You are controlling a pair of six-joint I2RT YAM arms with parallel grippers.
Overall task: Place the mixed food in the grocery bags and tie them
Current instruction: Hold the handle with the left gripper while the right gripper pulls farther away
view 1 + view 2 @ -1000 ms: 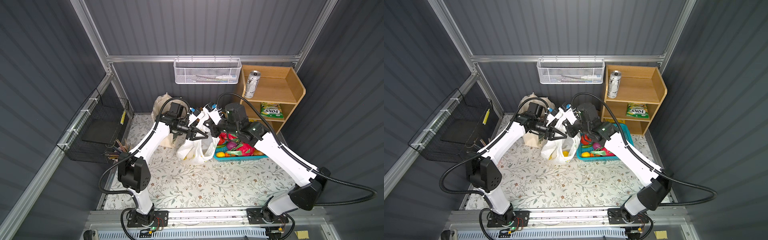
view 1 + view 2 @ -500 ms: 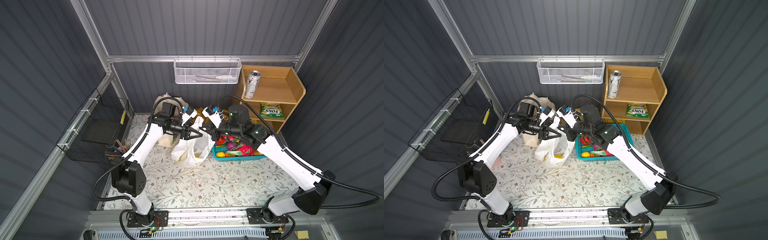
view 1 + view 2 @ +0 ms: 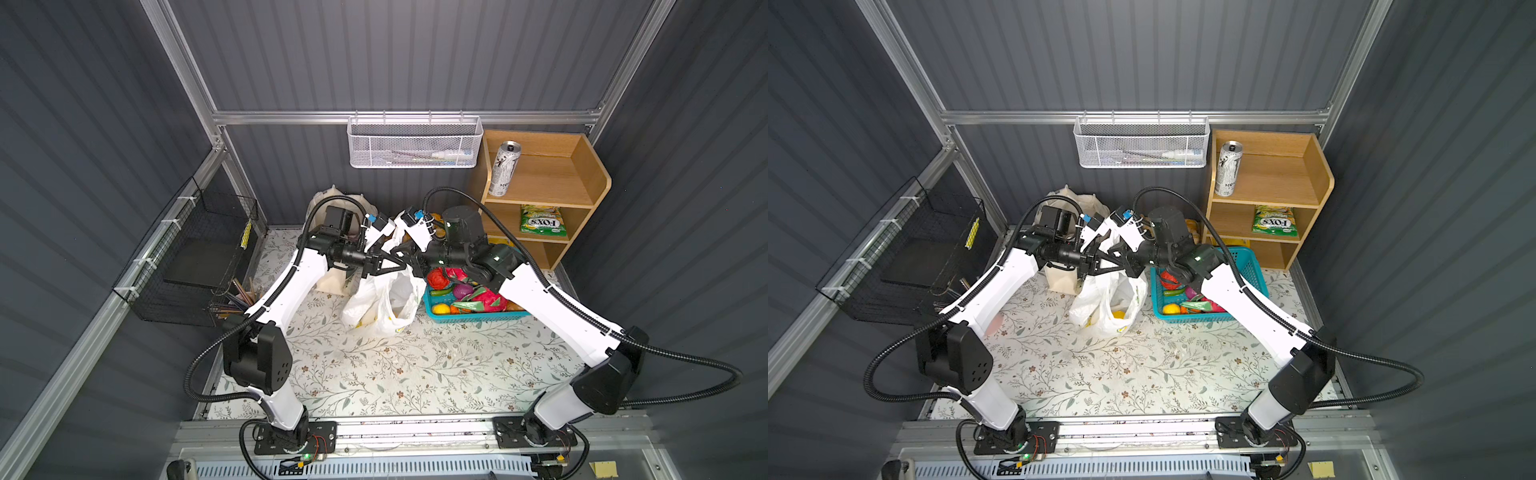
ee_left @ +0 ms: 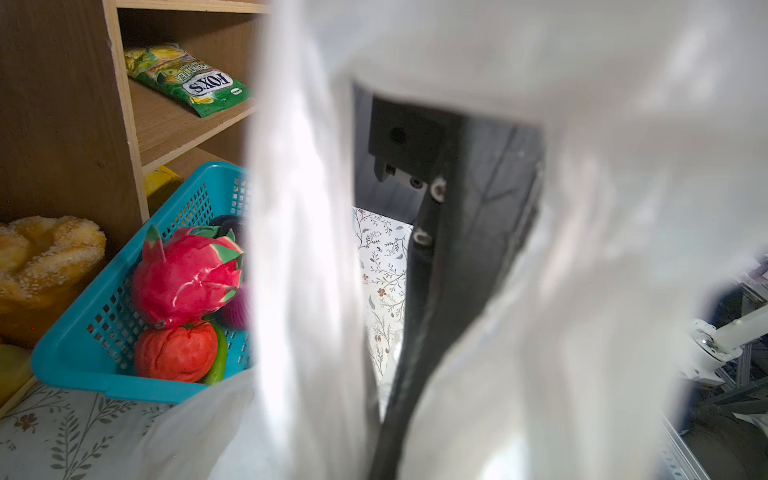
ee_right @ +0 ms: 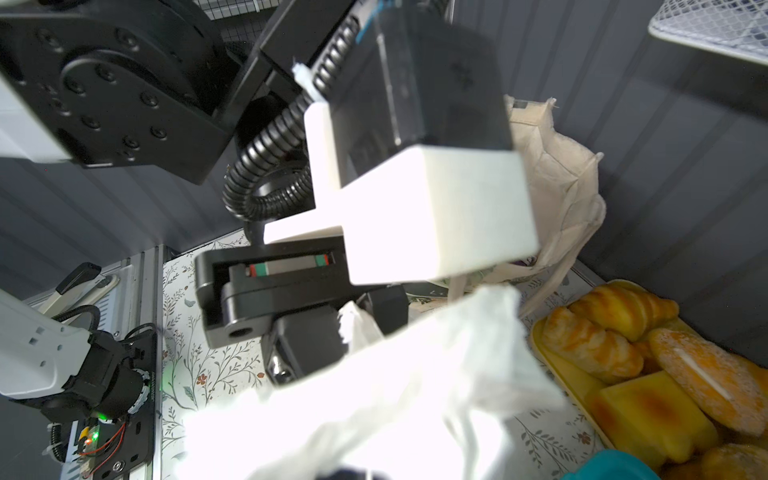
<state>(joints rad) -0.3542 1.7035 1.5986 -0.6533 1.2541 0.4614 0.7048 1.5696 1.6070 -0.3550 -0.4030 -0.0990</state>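
We see the white plastic bag [image 3: 388, 297] standing on the flowery mat [image 3: 395, 374], in the middle and just beside the blue basket [image 3: 473, 319]. Its top reaches up to where the two grippers meet. The left gripper [image 3: 401, 263] is pinched tight on the bag's top. In the right wrist view a bit of white plastic pokes out by its black fingers [image 5: 303, 345]. The right gripper [image 3: 411, 257] is squeezed tight too, and it holds the bag's top from the other side. Something yellow shows through the plastic bag, but we cannot tell what it is.

The tote [image 3: 330, 283] stands behind the plastic bag, by the back wall. We cannot see into it. That makes two bags.

The blue basket holds two pink dragon fruits [image 4: 187, 278], one red fruit [image 4: 176, 353] and more that we cannot count.

The shelf [image 3: 582, 183] has three levels. One can [image 3: 503, 168] stands on the top one. One green pouch [image 3: 540, 222] lies on the middle one. One yellow packet [image 4: 160, 185] lies on the bottom one.

One yellow tray [image 5: 557, 374] by the shelf holds bread [image 5: 602, 332].

One white wire basket [image 3: 415, 145] hangs on the back wall, and one black wire basket [image 3: 195, 266] hangs on the left wall.
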